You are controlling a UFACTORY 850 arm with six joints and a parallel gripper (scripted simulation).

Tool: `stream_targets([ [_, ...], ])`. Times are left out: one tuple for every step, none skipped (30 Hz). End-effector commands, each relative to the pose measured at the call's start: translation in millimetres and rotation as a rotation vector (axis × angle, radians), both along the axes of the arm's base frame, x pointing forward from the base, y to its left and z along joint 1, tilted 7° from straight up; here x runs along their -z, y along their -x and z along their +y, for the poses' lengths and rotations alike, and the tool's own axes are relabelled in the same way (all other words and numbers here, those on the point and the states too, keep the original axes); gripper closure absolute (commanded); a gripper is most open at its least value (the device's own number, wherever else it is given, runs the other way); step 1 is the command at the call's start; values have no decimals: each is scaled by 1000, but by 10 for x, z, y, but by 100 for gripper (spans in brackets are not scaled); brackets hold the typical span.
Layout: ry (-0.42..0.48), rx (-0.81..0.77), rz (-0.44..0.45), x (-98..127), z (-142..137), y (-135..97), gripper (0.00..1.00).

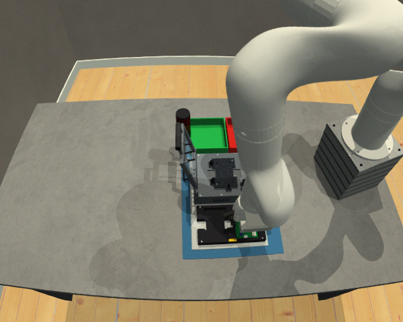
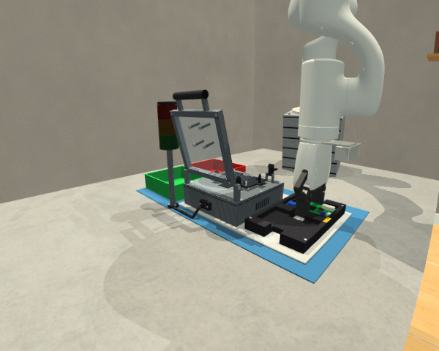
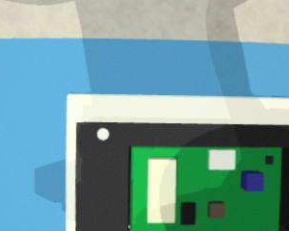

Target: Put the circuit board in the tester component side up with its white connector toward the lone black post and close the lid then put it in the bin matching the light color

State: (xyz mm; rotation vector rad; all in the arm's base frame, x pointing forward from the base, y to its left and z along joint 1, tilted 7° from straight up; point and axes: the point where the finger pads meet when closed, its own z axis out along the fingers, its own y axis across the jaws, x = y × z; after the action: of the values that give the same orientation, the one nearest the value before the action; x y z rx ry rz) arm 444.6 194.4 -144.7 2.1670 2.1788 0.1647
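A green rectangular circuit board (image 1: 242, 234) (image 2: 317, 208) (image 3: 207, 192) lies component side up in the black, notched tray (image 1: 213, 227) (image 2: 295, 229) (image 3: 103, 183), and the white arm reaches straight down over it. The dark fingers of the gripper (image 1: 242, 223) (image 2: 310, 207) are set wide, closed on the board across its width, though the arm hides part of that grip from above. Up close, I see a long cream-white connector (image 2: 328, 207) (image 3: 162, 190) near one end of the board, beside small white, blue and black parts.

Tray and white base plate (image 1: 229, 246) (image 2: 306, 259) (image 3: 159, 107) sit on a blue mat (image 1: 229, 253) (image 2: 325, 264) (image 3: 34, 120) on the grey worktop (image 1: 91, 173) (image 2: 80, 264) (image 3: 29, 19). Next to the tray stands the grey, box-shaped tester (image 1: 203, 199) (image 2: 216, 205), its clear-windowed metal lid (image 1: 189, 176) (image 2: 225, 147) raised and leaning slightly back. The red, amber and green signal tower (image 1: 183, 114) (image 2: 167, 126) looks dark. Beyond the tester, the open green bin (image 1: 208, 150) (image 2: 157, 185) is beside the red one (image 1: 231, 138) (image 2: 235, 167), which the arm partly covers from above.
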Motion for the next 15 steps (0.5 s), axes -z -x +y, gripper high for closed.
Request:
stream_targets([
  [-1,0,-1,-11,3,-5,21],
  [-1,0,-1,-15,3,-5,21],
  [-1,0,-1,-20,3,-4,21],
  [-1,0,-1,-20,3,-4,21],
  [-1,0,-1,-20,3,-4,21],
  [-1,0,-1,-27,2,-3,21],
  [-1,0,-1,-35,2,-2,21],
  [-1,0,-1,-44,2,-1,21],
  [-1,0,-1,-55,1,0,21],
  [-1,0,-1,-67,1,2,21],
  [-1,0,-1,-80,1,3,21],
  [-1,0,-1,-93,0,5,21],
  [-1,0,-1,-108,0,7,21],
  [-1,0,-1,-123,-1,9,21],
  [-1,0,-1,-138,-1,10,21],
])
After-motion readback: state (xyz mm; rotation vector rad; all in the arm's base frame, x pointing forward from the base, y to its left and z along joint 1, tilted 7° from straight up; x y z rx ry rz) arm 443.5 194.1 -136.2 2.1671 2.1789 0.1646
